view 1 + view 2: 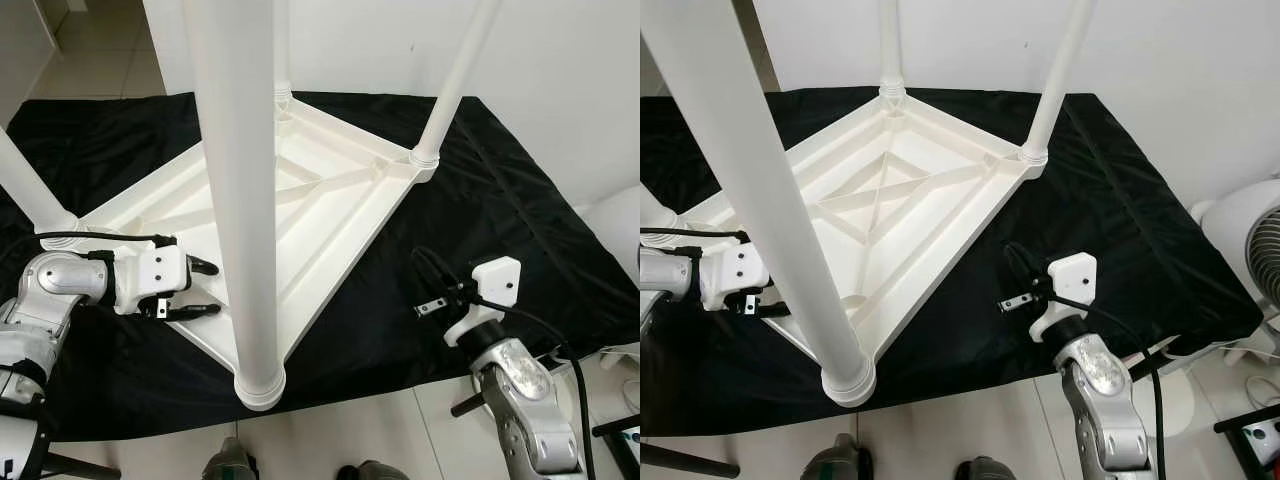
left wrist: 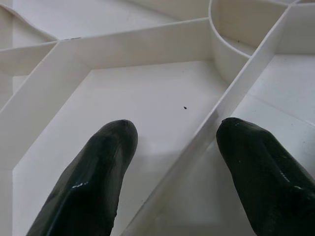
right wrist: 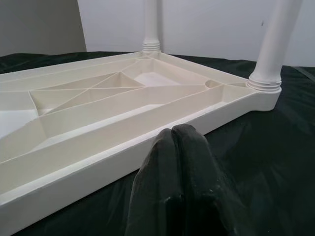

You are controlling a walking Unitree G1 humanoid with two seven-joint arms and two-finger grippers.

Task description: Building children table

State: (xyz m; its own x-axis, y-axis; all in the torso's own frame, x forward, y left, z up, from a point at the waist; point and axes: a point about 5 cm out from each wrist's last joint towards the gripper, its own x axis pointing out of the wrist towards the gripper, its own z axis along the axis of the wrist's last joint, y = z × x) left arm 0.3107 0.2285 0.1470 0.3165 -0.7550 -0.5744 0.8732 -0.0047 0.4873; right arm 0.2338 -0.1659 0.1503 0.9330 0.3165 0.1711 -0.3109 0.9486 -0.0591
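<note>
A white moulded-plastic children's table top (image 1: 330, 215) is lying upside down on a black cloth sheet (image 1: 480, 230) that is covering a work table on a pale tiled floor (image 1: 400, 430), its ribbed underside facing up with diagonal stiffening ribs crossing between the raised edges. Four round white plastic legs are standing upright in its corner sockets: the near leg (image 1: 243, 200) is rising straight toward the head camera from the corner closest to the robot, the right leg (image 1: 452, 85) is standing at the right-hand corner, the far leg (image 1: 890, 45) is at the corner against the white wall (image 1: 560, 70), and the left leg (image 1: 25, 185) is slanting up out of the left corner. The left gripper (image 1: 205, 288) is reaching in from the left over the table top's near-left edge, just beside the near leg, with its two black fingers (image 2: 98, 177) spread apart and nothing between them; in the left wrist view one finger is hovering to each side of a thin white rib of the underside. The right gripper (image 1: 425, 272) is hanging above the black cloth, right of the table top's near-right edge and apart from it, its fingers (image 3: 179, 187) pressed together with nothing between them and pointing toward that edge. At the right edge of the right eye view a white round fan (image 1: 1250, 250) is standing on the floor beyond the cloth.
</note>
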